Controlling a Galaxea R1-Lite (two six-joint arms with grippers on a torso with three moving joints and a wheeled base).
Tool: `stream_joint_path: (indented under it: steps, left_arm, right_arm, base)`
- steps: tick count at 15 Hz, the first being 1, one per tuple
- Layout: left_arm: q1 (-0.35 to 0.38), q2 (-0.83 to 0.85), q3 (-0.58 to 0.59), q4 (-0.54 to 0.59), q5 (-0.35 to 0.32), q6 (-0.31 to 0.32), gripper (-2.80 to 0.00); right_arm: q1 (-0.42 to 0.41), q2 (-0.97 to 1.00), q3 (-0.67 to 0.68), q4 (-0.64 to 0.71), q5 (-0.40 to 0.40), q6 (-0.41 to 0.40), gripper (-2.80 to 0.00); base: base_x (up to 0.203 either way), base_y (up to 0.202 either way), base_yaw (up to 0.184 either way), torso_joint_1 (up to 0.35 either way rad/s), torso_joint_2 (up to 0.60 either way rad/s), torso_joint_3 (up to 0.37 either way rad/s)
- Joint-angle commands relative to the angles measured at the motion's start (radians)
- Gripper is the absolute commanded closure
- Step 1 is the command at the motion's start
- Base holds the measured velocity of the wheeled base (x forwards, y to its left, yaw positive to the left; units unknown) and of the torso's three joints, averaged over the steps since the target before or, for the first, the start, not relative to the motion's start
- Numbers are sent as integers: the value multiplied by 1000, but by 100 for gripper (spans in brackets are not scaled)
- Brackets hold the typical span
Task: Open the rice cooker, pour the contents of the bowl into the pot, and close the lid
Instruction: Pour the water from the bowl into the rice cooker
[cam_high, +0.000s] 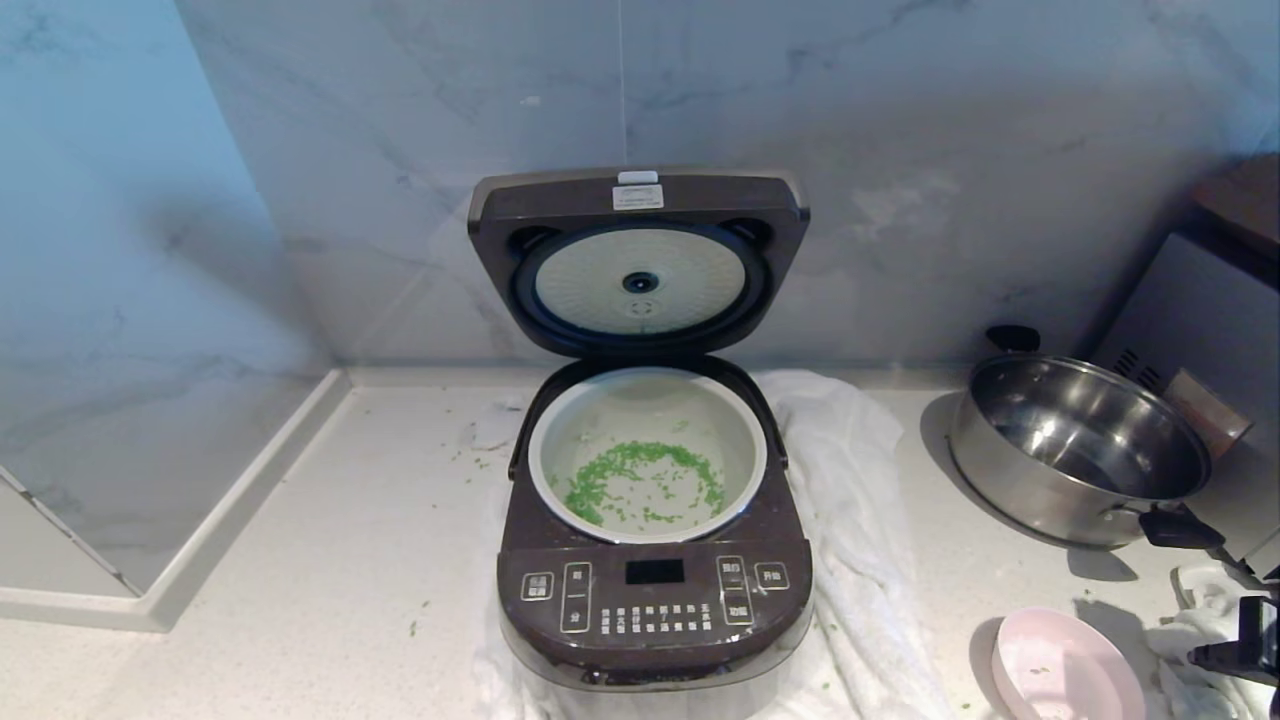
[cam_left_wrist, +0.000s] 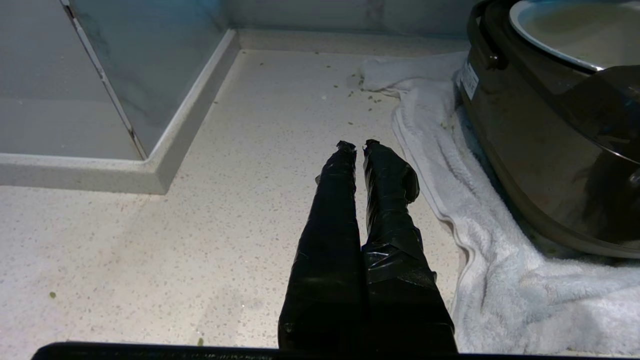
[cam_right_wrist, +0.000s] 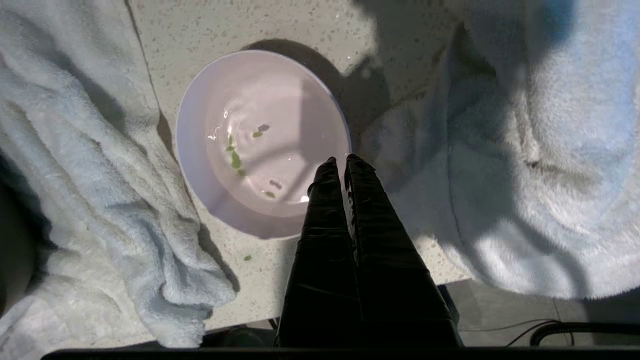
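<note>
The dark brown rice cooker (cam_high: 655, 600) stands open in the middle of the counter. Its lid (cam_high: 640, 260) is tipped up against the wall, the round silvery plate facing me. The contents (cam_high: 630, 465), small green bits, lie scattered in the whitish pot (cam_high: 640, 410). The pink bowl (cam_high: 1065, 670) sits upright on the counter at the front right, holding only a few green flecks (cam_right_wrist: 235, 160). My right gripper (cam_right_wrist: 342, 160) hangs shut and empty over the bowl's (cam_right_wrist: 260, 100) rim. My left gripper (cam_left_wrist: 357, 145) rests shut over the bare counter, left of the cooker (cam_left_wrist: 540, 150).
A white towel (cam_high: 850, 480) lies under the cooker and spreads to its right; more towel (cam_right_wrist: 525, 150) is bunched beside the bowl. A shiny steel pan (cam_high: 1080, 450) with black handles stands at the back right. A few green bits are strewn on the counter (cam_high: 300, 560).
</note>
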Motion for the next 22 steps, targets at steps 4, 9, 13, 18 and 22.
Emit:
stream_joint_path:
  steps: [4, 9, 13, 18, 22]
  left_arm:
    - [0, 0, 6, 1, -1, 0, 0]
    - [0, 0, 6, 1, -1, 0, 0]
    - [0, 0, 6, 1, -1, 0, 0]
    - [0, 0, 6, 1, 0, 0, 0]
    - [0, 0, 6, 1, 0, 0, 0]
  right_arm:
    - [-10, 196, 47, -201, 12, -63, 0]
    - [71, 166, 59, -211, 22, -119, -280]
    - [93, 196, 65, -215, 81, -126, -280]
    - [92, 308, 63, -275, 90, -130, -280]
    - [97, 387, 70, -311, 103, -156, -280]
  base:
    - [0, 0, 0, 0, 0, 0]
    - [0, 0, 0, 0, 0, 0]
    - [0, 0, 0, 0, 0, 0]
    - [0, 0, 0, 0, 0, 0]
    - [0, 0, 0, 0, 0, 0]
